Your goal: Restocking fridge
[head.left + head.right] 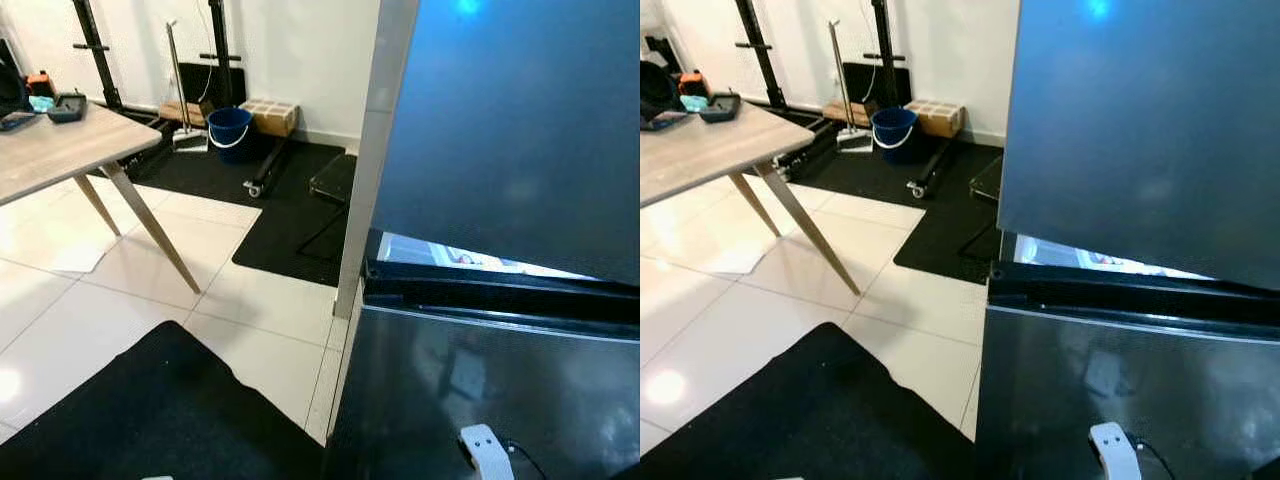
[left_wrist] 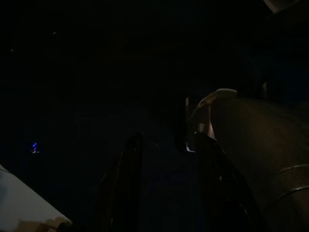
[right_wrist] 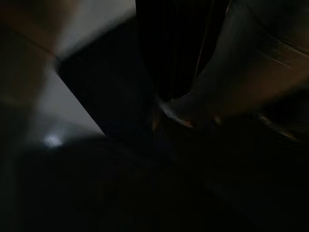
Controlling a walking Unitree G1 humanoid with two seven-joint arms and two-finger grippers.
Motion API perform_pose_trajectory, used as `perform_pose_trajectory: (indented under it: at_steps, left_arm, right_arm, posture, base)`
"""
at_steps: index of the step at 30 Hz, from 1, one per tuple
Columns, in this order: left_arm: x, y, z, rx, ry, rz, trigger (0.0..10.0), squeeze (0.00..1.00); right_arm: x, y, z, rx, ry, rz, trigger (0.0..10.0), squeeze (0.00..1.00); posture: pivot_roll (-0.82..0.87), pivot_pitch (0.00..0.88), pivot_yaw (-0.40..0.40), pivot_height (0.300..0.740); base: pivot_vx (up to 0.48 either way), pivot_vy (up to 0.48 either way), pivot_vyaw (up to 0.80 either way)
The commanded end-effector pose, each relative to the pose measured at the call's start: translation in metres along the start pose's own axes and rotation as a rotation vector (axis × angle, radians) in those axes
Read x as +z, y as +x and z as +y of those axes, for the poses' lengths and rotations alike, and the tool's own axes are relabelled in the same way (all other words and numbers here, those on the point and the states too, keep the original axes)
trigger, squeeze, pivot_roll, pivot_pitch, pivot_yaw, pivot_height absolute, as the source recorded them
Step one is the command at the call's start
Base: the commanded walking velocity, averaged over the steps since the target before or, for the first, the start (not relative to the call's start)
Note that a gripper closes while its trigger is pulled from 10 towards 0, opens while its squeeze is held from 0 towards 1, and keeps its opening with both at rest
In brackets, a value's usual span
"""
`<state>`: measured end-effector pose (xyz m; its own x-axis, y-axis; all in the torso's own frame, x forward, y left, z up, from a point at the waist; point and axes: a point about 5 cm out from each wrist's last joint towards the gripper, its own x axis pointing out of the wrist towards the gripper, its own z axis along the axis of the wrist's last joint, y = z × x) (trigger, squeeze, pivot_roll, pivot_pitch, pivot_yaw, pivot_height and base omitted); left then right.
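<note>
A dark, glossy fridge (image 1: 500,150) stands close before me on the right. A lit gap (image 1: 450,257) shows between its upper door and its lower door (image 1: 1120,390), with pale things inside that I cannot identify. The left wrist view is very dark. In it my left gripper (image 2: 169,137) hangs open with nothing between its fingers. The right wrist view is dark and blurred, and my right gripper (image 3: 174,72) is only a black shape above pale floor.
A wooden table (image 1: 60,150) with small items stands at the left. Black mats (image 1: 150,410) lie on the white tile floor. By the back wall are a blue bucket (image 1: 229,129), a cardboard box (image 1: 270,116) and a black rack. A white part with a cable (image 1: 485,452) shows low before the fridge.
</note>
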<state>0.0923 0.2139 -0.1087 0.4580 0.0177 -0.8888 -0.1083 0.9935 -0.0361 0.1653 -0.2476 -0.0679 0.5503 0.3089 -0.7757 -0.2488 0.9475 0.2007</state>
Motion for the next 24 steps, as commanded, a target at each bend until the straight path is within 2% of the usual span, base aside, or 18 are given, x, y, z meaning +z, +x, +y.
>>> perform_pose_trajectory:
  at_steps: [1, 2, 3, 7, 9, 12, 15, 24]
  left_arm:
    - [0.0, 0.001, -0.003, -0.013, 0.014, 0.006, 10.0, 0.0]
    - [0.0, 0.001, -0.003, -0.013, 0.015, 0.005, 10.0, 0.0]
    - [0.0, 0.001, -0.003, -0.013, 0.015, 0.005, 10.0, 0.0]
    - [0.001, 0.001, -0.003, -0.014, 0.016, 0.002, 10.0, 0.0]
    - [0.001, 0.001, -0.003, -0.015, 0.016, 0.002, 10.0, 0.0]
    - [0.001, 0.001, -0.003, -0.016, 0.016, 0.002, 10.0, 0.0]
    - [0.0, 0.001, -0.003, -0.017, 0.016, 0.003, 10.0, 0.0]
    - [0.0, 0.001, -0.003, -0.019, 0.016, 0.0, 10.0, 0.0]
  right_arm:
    - [0.012, 0.001, 0.0, 0.025, 0.003, -0.068, 10.0, 0.0]
    - [0.021, 0.001, 0.0, 0.054, 0.018, -0.115, 10.0, 0.0]
    - [0.021, 0.001, 0.0, 0.054, 0.018, -0.115, 10.0, 0.0]
    - [0.058, -0.001, -0.001, 0.166, 0.075, -0.319, 10.0, 0.0]
    - [0.062, -0.002, -0.002, 0.181, 0.082, -0.342, 10.0, 0.0]
    - [0.085, -0.006, -0.004, 0.233, 0.082, -0.446, 10.0, 0.0]
    - [0.098, -0.009, -0.007, 0.241, 0.085, -0.506, 10.0, 0.0]
    - [0.12, -0.012, -0.008, 0.266, 0.09, -0.597, 10.0, 0.0]
  posture:
    - [-0.04, 0.0, -0.025, 0.74]
    - [-0.04, 0.0, -0.023, 0.74]
    - [-0.04, 0.0, -0.023, 0.74]
    - [-0.04, 0.0, -0.023, 0.74]
    - [-0.04, 0.0, -0.023, 0.74]
    - [-0.04, 0.0, -0.023, 0.74]
    - [-0.04, 0.0, -0.023, 0.74]
    - [-0.04, 0.0, -0.023, 0.74]
  base:
    - [0.0, 0.0, 0.0]
    - [0.0, 0.0, 0.0]
    - [0.0, 0.0, 0.0]
    - [0.0, 0.0, 0.0]
    - [0.0, 0.0, 0.0]
    - [0.0, 0.0, 0.0]
    - [0.0, 0.0, 0.0]
    - [0.0, 0.0, 0.0]
